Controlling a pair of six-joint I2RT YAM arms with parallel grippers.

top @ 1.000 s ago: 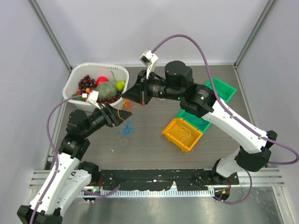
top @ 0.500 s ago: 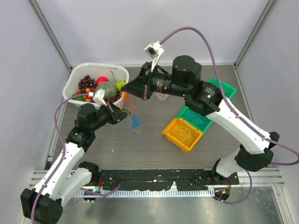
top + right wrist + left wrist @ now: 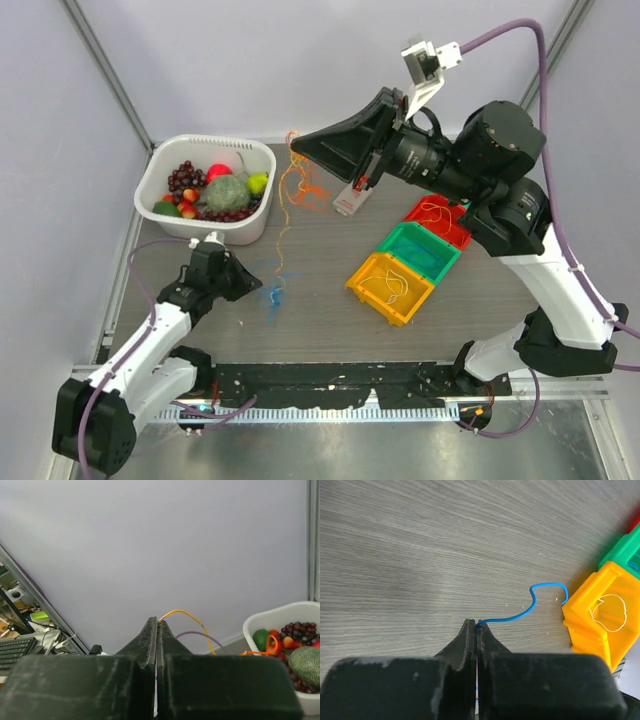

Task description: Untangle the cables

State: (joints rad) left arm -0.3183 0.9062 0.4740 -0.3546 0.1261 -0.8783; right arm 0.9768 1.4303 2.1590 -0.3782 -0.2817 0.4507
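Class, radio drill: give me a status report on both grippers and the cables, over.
Left gripper shut on blue cable, low at table. Right gripper shut on orange-yellow cable, high above table. Fruit basket close beside hanging strands.

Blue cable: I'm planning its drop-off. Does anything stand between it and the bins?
Nothing visible does. Bare table lies between the blue cable, pinched in the left gripper, and the yellow bin, the nearest one.
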